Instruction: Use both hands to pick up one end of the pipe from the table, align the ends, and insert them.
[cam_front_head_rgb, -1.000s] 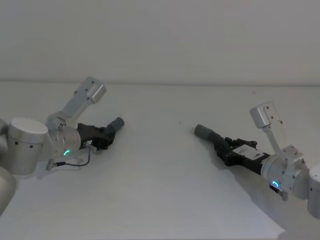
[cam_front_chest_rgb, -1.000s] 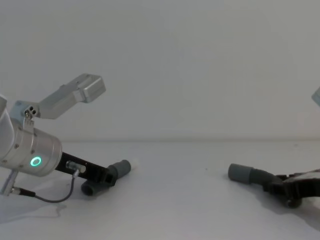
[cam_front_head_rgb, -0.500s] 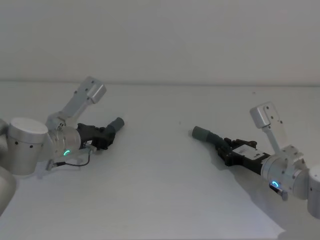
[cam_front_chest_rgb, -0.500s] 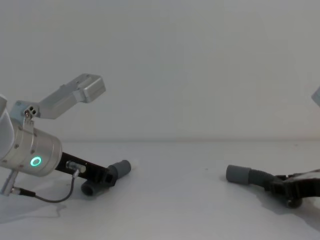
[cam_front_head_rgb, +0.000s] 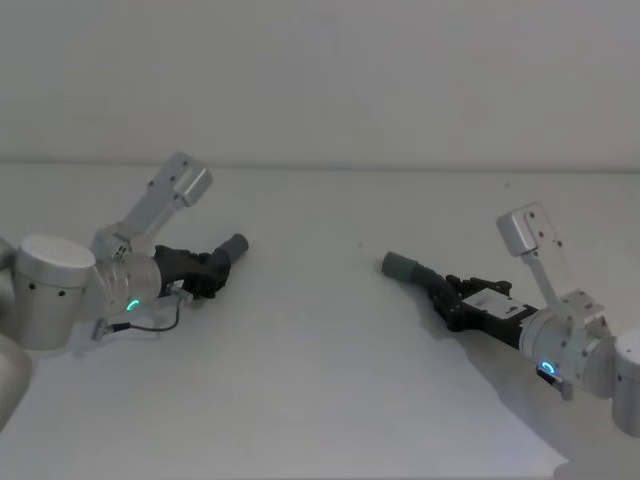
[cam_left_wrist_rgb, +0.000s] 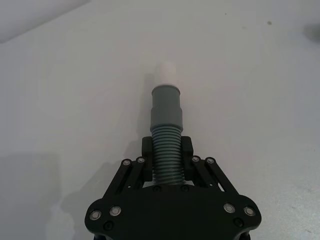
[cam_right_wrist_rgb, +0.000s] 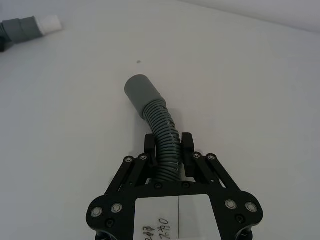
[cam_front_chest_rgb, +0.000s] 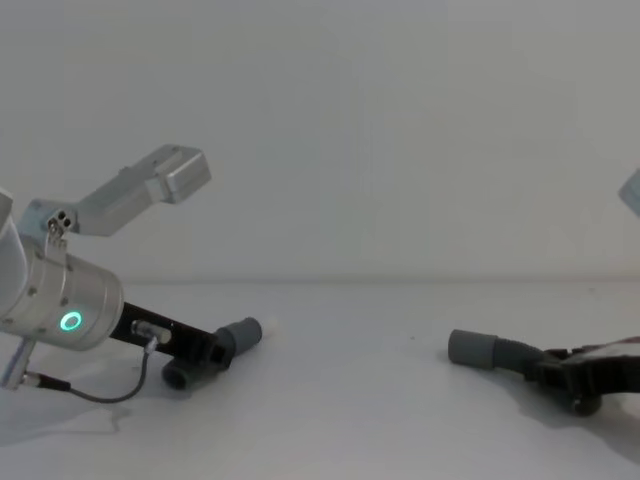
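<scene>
Head view: my left gripper, toward the left edge of the table, pinches the left hose piece. My right gripper, toward the right edge, pinches the right hose piece. The free ends face each other, well apart. Left wrist view: my fingers are pressed onto the ribs, with the grey cuff and white tip projecting beyond. Right wrist view: my fingers are clamped on the ribs, with the wide cuff ahead. Chest view: both cuffs are low, near the tabletop. Status, as I judge it: both grasps made; bringing together, aligning and inserting outstanding.
</scene>
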